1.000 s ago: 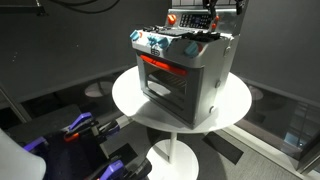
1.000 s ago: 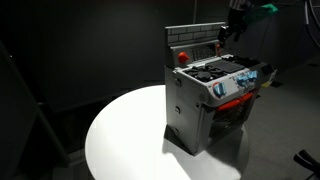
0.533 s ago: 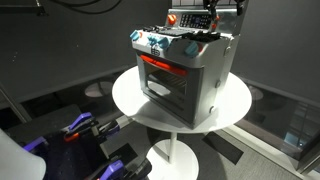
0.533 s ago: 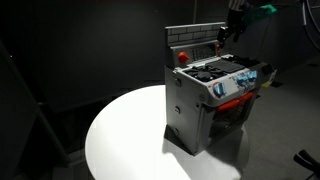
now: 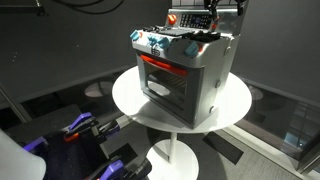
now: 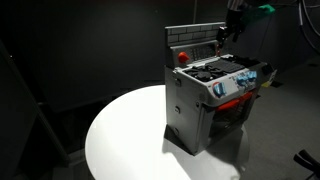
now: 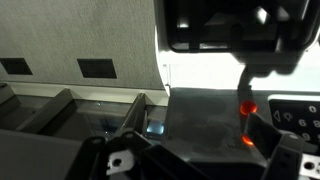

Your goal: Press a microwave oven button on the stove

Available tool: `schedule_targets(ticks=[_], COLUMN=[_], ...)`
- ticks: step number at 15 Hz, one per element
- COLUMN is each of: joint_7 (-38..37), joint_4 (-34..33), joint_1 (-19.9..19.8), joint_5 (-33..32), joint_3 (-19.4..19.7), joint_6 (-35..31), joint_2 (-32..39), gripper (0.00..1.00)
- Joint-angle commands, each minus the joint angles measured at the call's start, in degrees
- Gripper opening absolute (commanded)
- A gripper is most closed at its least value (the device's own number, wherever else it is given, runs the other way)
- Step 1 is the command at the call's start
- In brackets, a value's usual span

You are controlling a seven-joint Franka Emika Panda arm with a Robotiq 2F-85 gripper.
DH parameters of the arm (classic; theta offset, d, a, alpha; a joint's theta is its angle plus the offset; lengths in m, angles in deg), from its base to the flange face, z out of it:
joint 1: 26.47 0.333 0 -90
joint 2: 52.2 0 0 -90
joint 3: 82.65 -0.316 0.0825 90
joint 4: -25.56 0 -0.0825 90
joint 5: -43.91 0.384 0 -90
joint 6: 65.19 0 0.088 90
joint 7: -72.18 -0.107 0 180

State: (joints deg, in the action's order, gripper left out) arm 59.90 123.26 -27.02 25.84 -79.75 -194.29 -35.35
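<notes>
The small silver-grey toy stove (image 5: 185,75) stands on a round white table (image 5: 235,105); both exterior views show it, here too (image 6: 210,100). It has a red bar handle (image 5: 160,64), a glass oven door, blue-white knobs (image 6: 240,82), black burners and an upright back control panel (image 6: 195,38) with a red button (image 6: 182,56). My gripper (image 6: 228,30) hangs fingers-down at the panel's far end, over the back of the stove top (image 5: 213,22). The wrist view is clear; my gripper (image 7: 200,150) frames a dark surface with a red glow (image 7: 247,105). The jaws stand open.
The table's white pedestal base (image 5: 175,155) stands on a dark floor. Blue and black equipment (image 5: 80,128) sits low beside the table. Dark curtains surround the scene. A bare stretch of the tabletop (image 6: 130,130) lies beside the stove.
</notes>
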Motion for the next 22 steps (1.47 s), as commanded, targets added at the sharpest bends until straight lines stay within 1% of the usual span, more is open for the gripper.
schedule_targets(ticks=[1, 9, 14, 18, 22], joint_7=[0.02, -0.18, -0.61, -1.55, -4.04], joint_4=[-3.85, -1.79, -0.13, 1.75, 4.75], joint_1=[0.72, 1.29, 2.4, 3.41, 4.22], joint_5=[0.44, 0.92, 0.89, 0.5, -0.04], joint_3=[0.9, 0.4, 0.09, -0.01, -0.26], joint_6=[1.77, 1.69, 1.52, 1.47, 2.5], joint_2=[2.02, -0.21, -2.17, -4.8, -9.13], gripper=[1.0, 1.0, 1.0, 1.0, 1.0])
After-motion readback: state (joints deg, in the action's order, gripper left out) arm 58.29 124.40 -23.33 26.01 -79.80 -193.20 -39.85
